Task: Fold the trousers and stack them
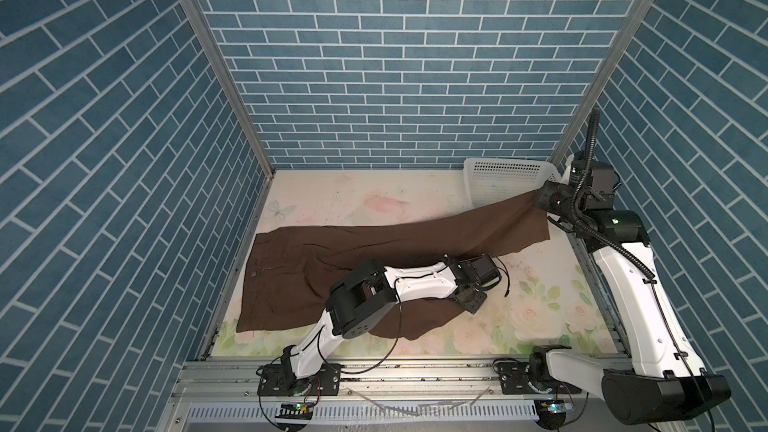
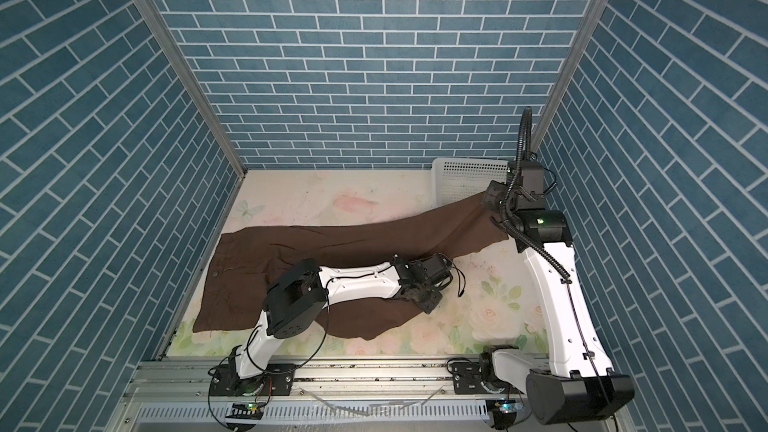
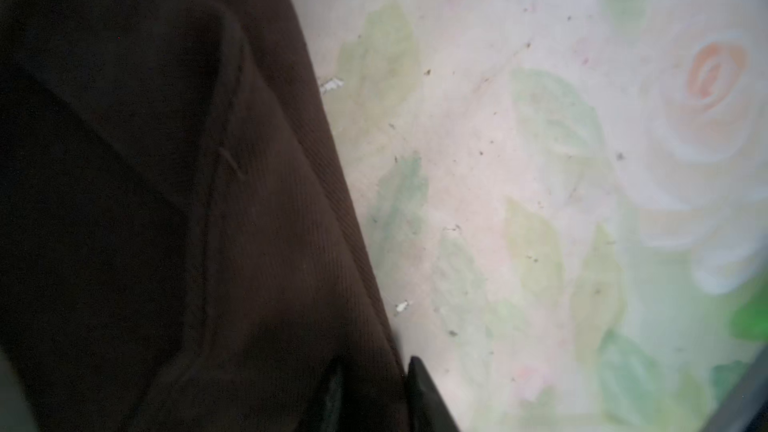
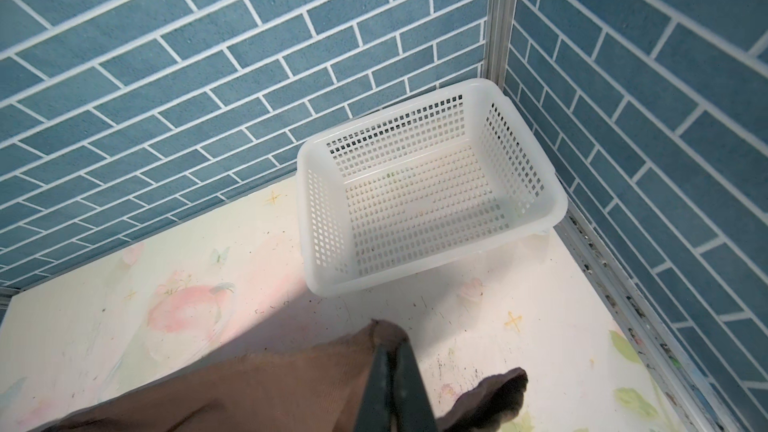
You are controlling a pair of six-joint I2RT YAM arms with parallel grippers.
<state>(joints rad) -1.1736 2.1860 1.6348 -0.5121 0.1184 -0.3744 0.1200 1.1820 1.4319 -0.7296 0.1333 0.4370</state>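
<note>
The dark brown trousers [image 1: 291, 268] [image 2: 249, 268] lie across the floral table with the waist at the left. One leg runs to the back right, where my right gripper [image 1: 542, 201] [image 2: 489, 201] holds its hem off the table. In the right wrist view that gripper [image 4: 388, 351] is shut on the trousers [image 4: 270, 384]. The other leg bends toward the front middle. My left gripper [image 1: 471, 303] [image 2: 426, 303] sits at that leg's right edge. In the left wrist view its gripper [image 3: 374, 367] is closing on the edge of the trousers [image 3: 249, 243].
A white perforated basket [image 1: 503, 178] [image 2: 465, 180] [image 4: 324, 222] stands empty in the back right corner, just behind the right gripper. Blue brick-pattern walls close in three sides. Bare floral table [image 1: 540, 305] shows at the front right and along the back.
</note>
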